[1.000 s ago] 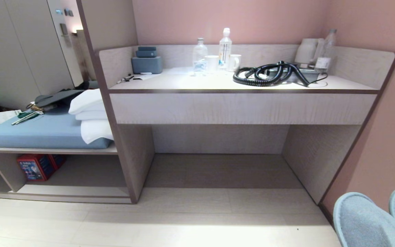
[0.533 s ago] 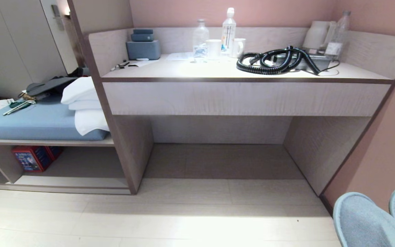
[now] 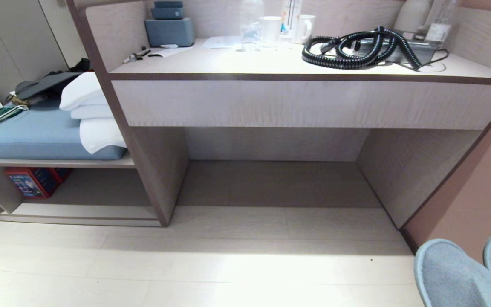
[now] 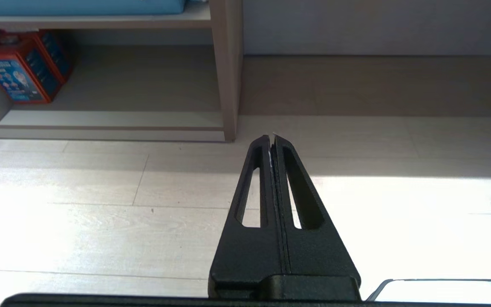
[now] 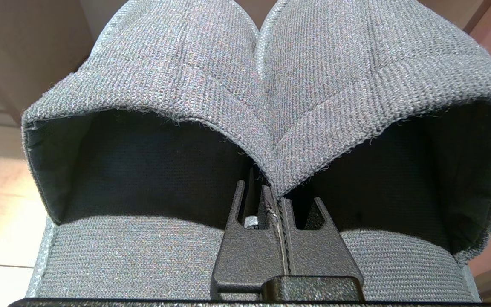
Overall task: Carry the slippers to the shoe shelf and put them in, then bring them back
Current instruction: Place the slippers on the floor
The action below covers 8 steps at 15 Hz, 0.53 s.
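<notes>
In the head view the slippers [image 3: 467,273] hang low on the right, clear of the floor; the left gripper [image 4: 272,138] is closed and empty; the right gripper [image 5: 277,200] pinches both inner edges together, a sound hold for light, floppy cloth.

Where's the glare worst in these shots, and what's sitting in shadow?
Head view: a bright washed-out band on the floor; the recess under the desk is shadowed. Left wrist view: the same glare on the floor beyond the shut left gripper. Right wrist view: the slippers fill the frame, their openings dark around the right gripper.
</notes>
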### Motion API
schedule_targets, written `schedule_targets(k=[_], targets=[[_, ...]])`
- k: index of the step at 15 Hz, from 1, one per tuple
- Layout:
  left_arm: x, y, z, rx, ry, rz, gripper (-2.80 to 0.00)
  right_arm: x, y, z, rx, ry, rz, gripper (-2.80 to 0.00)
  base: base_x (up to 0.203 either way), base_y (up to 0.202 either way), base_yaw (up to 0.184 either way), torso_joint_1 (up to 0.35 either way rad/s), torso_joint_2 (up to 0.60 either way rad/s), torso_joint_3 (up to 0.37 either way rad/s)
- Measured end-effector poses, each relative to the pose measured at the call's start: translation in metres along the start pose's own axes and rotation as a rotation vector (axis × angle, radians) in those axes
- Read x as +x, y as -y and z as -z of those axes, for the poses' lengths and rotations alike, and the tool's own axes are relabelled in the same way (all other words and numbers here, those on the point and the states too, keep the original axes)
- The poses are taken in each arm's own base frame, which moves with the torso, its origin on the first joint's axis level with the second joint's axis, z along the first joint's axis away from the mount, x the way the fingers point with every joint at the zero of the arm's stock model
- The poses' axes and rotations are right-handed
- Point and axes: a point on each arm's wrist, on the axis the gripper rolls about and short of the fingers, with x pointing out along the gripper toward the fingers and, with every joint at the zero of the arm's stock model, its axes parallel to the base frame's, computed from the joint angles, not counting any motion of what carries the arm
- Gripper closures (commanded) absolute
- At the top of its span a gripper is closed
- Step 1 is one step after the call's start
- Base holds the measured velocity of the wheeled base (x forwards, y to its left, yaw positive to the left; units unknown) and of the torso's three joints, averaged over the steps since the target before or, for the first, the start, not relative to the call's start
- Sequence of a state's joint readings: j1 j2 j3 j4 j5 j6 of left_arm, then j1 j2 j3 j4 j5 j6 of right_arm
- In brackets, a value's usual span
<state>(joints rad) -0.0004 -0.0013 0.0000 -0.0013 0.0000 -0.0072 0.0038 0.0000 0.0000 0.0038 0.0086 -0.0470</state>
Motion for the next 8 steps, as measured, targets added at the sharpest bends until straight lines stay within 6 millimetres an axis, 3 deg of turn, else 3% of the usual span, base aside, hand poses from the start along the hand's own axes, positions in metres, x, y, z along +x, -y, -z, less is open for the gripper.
schedule_targets(k=[8], targets=[[0.0, 0.0, 0.0, 0.0, 0.0, 0.001, 0.0, 0.0, 0.0, 0.0, 0.004, 0.0, -0.001, 0.0, 0.0, 0.0, 0.0, 0.005, 0.0, -0.197]])
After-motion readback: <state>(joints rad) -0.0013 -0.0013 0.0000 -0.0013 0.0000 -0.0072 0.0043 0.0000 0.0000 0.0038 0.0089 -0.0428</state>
